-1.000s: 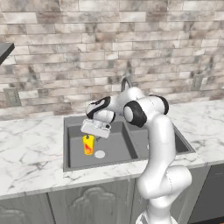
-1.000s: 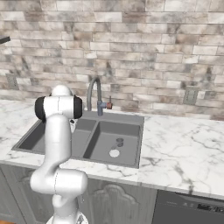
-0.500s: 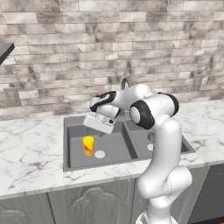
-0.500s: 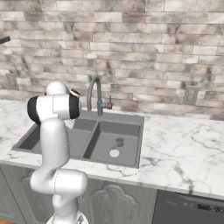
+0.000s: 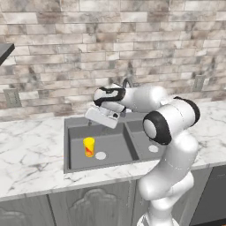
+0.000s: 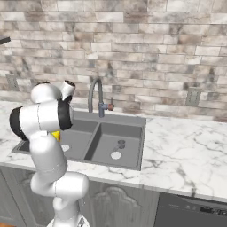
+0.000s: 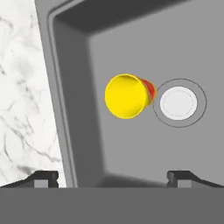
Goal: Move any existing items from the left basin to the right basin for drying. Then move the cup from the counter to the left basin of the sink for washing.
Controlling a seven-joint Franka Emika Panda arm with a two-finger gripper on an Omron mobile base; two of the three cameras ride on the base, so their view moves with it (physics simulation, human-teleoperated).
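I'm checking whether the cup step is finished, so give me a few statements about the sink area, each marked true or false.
1. The small yellow tapered cup stands upright in the wider dark grey left basin. True.
2. The two-finger gripper is shut on the cup. False: it is open above the basin, clear of the cup.
3. The cup stands beside the pale round drain. True.
4. The cup is on the white marble counter. False: it is inside the left basin.
5. The small grey knob-like object is in the left basin. False: it is in the narrower right basin.
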